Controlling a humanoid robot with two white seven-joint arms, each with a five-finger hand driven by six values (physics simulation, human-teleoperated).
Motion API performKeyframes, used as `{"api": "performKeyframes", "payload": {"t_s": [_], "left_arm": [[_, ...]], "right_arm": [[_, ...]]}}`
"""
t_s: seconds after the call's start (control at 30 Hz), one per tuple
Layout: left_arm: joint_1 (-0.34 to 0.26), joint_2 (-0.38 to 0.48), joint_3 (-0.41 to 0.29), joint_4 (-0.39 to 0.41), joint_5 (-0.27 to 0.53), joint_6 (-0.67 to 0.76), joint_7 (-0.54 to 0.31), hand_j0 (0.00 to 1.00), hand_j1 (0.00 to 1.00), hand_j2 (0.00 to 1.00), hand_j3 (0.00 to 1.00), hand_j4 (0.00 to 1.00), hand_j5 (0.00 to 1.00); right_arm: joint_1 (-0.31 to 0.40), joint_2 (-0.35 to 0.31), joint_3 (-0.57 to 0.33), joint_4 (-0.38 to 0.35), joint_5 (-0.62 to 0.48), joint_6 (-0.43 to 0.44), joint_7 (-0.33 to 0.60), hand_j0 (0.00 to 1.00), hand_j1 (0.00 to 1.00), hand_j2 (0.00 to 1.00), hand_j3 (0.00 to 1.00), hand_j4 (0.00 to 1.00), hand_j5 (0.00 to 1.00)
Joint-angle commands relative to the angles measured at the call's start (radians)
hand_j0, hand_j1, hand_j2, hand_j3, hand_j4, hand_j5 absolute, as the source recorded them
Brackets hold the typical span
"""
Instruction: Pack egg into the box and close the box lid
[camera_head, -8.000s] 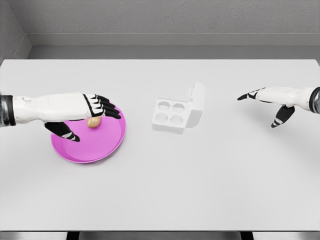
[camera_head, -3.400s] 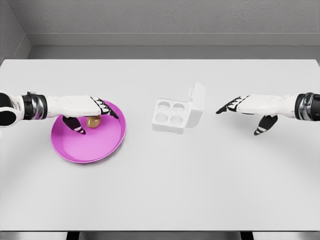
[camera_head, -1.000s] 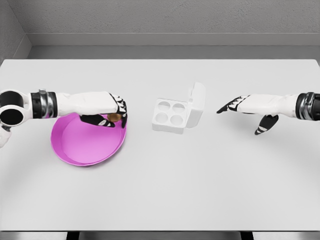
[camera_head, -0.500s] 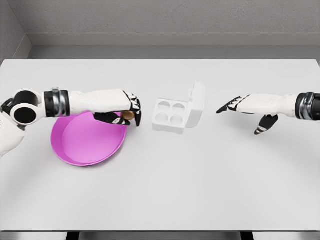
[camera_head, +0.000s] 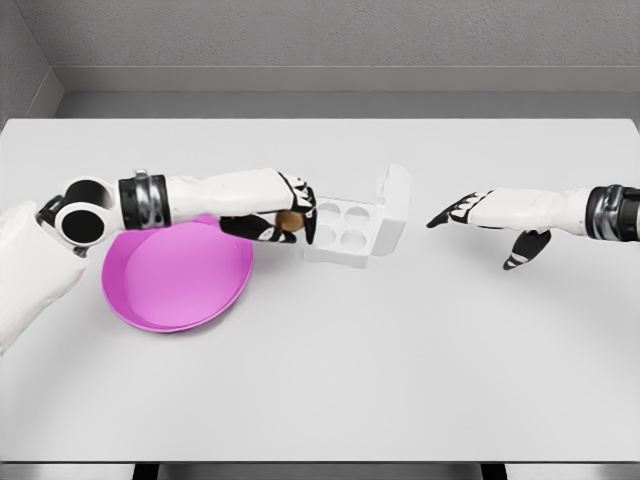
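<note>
A brown egg (camera_head: 289, 221) is held in my left hand (camera_head: 284, 215), whose fingers are curled around it just left of the white egg box (camera_head: 343, 232). The box has four round cells, all vacant, and its lid (camera_head: 394, 206) stands open on the right side. My right hand (camera_head: 478, 213) hovers open to the right of the lid, fingers stretched toward it, a short gap away.
A pink plate (camera_head: 178, 280) lies on the white table (camera_head: 320, 380) at the left, partly under my left forearm, with nothing on it. A grey wall runs behind the table's far edge.
My left hand has carried the egg off the pink plate and rightward to the box's left edge. The right hand has hardly moved.
</note>
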Motion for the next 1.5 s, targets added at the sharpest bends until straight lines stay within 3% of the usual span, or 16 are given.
{"api": "performKeyframes", "payload": {"t_s": [0.0,0.4,0.9,0.97,1.27,1.47], "left_arm": [[0.000,-0.021,0.009,0.013,0.023,0.003,0.001,0.40,0.40,0.40,0.40,0.40,0.40],[-0.002,-0.106,0.023,0.093,0.105,0.003,0.001,0.36,0.36,0.36,0.36,0.36,0.36],[-0.006,-0.185,0.026,0.188,0.128,0.003,0.001,0.33,0.33,0.33,0.33,0.33,0.33],[-0.008,-0.190,0.027,0.212,0.181,0.003,0.001,0.31,0.31,0.31,0.31,0.31,0.31],[-0.006,-0.198,0.027,0.235,0.238,0.003,0.001,0.31,0.31,0.31,0.31,0.31,0.31],[-0.014,-0.228,0.032,0.300,0.287,0.003,0.001,0.30,0.30,0.30,0.30,0.30,0.30]], "right_arm": [[0.000,-0.001,-0.002,-0.002,-0.004,0.002,0.000,1.00,1.00,1.00,1.00,1.00,1.00],[0.002,0.003,-0.008,0.011,-0.006,0.002,0.000,1.00,1.00,1.00,1.00,1.00,1.00],[0.011,0.004,-0.005,0.011,-0.004,0.003,0.000,1.00,1.00,1.00,1.00,1.00,1.00],[0.011,0.004,-0.005,0.012,-0.004,0.002,0.000,1.00,1.00,1.00,1.00,1.00,1.00],[0.009,0.004,-0.002,0.011,-0.003,0.002,0.000,1.00,1.00,1.00,1.00,1.00,1.00],[0.009,0.004,-0.002,0.011,-0.004,0.002,0.000,1.00,1.00,1.00,1.00,1.00,1.00]]}}
